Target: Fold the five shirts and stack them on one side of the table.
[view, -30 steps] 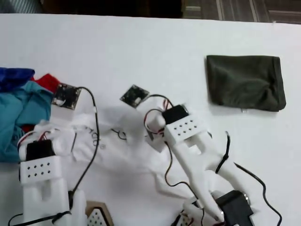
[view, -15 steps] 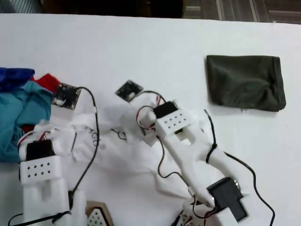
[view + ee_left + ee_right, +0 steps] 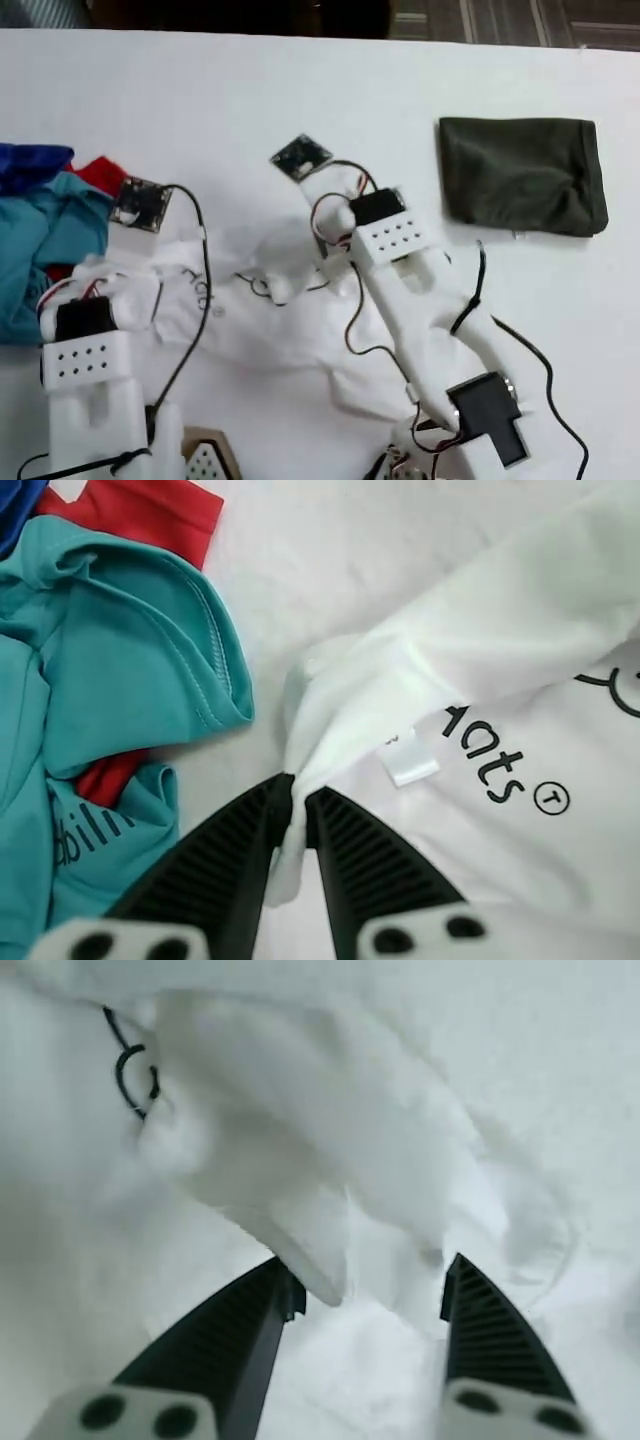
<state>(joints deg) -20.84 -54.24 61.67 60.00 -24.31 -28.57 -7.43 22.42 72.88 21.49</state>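
The left hand (image 3: 297,790) is clamped on a fold of the white shirt (image 3: 250,310). Its black fingers (image 3: 230,850) are pressed together with the cloth pinched between them, just beside a small sewn label (image 3: 410,765). The right hand (image 3: 365,1280) stands wide apart and grips nothing. It is low over the same shirt, and a bunched ridge of white cloth rises between its two fingers, with the tip of the ridge just beside one of them.

The white shirt lies crumpled and only partly spread across the near middle of the tabletop (image 3: 250,90), between the two arms. The left arm is on its left side and the right arm on its far right part. The pinched fold lies just beside the teal shirt (image 3: 120,670). That shirt is heaped with a red shirt (image 3: 100,172) and a blue shirt (image 3: 30,162) at the left edge of the tabletop, where the heap runs past the frame.

The dark green shirt (image 3: 522,175) lies folded into a flat rectangle at the far right, near the right edge and well apart from the white shirt. White tabletop shows along the whole far side and in the strip between the right arm and the dark green shirt.
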